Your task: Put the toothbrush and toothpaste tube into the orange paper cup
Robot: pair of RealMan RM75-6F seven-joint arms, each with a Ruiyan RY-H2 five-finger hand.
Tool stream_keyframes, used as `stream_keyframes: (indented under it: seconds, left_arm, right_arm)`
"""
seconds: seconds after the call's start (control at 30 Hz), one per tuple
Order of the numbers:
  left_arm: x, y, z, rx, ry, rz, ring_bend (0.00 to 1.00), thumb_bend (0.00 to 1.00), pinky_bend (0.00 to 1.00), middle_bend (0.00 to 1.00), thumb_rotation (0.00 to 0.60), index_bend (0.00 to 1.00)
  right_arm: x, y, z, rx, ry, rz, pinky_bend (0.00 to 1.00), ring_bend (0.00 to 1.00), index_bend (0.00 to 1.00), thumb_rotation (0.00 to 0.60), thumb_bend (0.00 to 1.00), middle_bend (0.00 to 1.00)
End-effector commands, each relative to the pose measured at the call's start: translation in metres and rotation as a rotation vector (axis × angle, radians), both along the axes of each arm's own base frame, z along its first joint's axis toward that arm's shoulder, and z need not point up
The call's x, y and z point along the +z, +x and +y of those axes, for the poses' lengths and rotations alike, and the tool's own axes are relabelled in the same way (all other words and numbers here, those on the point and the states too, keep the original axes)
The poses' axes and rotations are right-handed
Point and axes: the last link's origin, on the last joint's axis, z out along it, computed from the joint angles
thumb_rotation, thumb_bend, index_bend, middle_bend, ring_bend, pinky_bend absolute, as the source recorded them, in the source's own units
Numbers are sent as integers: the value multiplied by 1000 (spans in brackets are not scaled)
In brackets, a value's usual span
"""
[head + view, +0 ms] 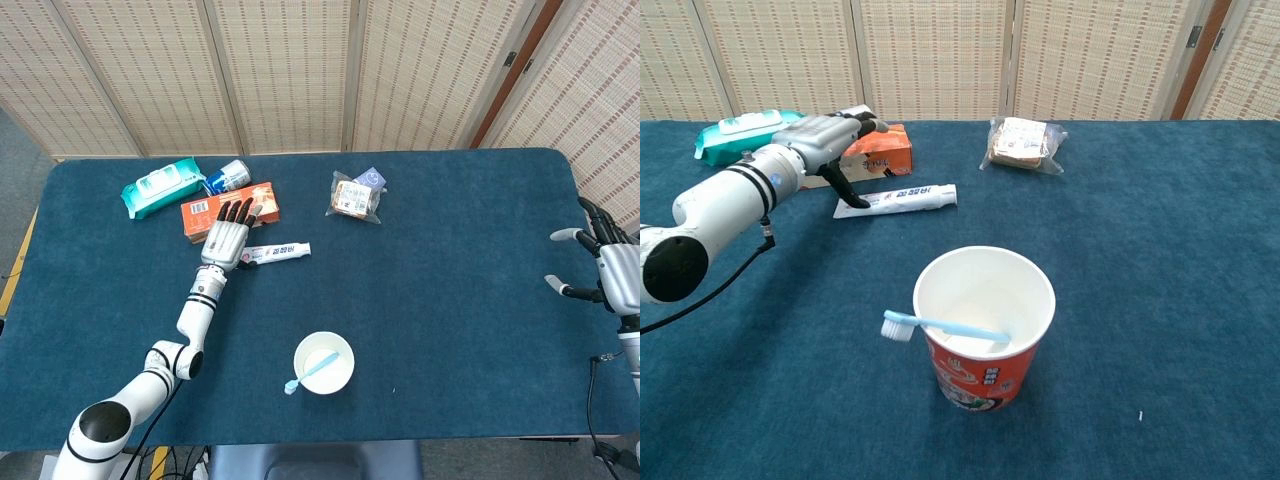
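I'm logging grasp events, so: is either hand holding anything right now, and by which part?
Nothing is held. The left hand hovers over the flat end of the toothpaste tube, fingers apart; the right hand is open at the table edge.

Blue-carpeted tabletop (460,300); woven beige folding screens (290,70) behind; brown wooden post (510,70) at right; grey floor (15,170) left.

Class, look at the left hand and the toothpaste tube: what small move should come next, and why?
Probably lower the left hand and close its fingers on the toothpaste tube. The tube lies flat on the table by that open hand, ungripped, while the toothbrush already rests in the orange paper cup.
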Motion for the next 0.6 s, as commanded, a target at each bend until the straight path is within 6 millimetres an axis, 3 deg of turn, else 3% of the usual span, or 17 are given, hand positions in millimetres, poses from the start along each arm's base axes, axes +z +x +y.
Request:
stream_keyframes:
  seconds: [0.03,0.2,0.3,0.6]
  left_arm:
    - [1,8,-10,-58,-28,-52,0,0,0,0,600,59]
    - [0,16,-20,-81,-40,-82,0,0,0,0,600,331]
    - [-1,19,-21,-60,-48,-108,0,0,0,0,600,432]
    - [-4,27,-14,13,-90,-123,0,0,0,0,600,469]
  right_arm:
    - [-1,0,0,1,2,-1,196,0,382,600,93,8]
    - [-1,-1,1,3,3,-2,196,0,382,600,93,8]
    - [-1,-1,3,0,1,-4,196,0,382,600,93,8]
    - [-2,-6,8,-13,6,-12,196,0,382,600,93,8]
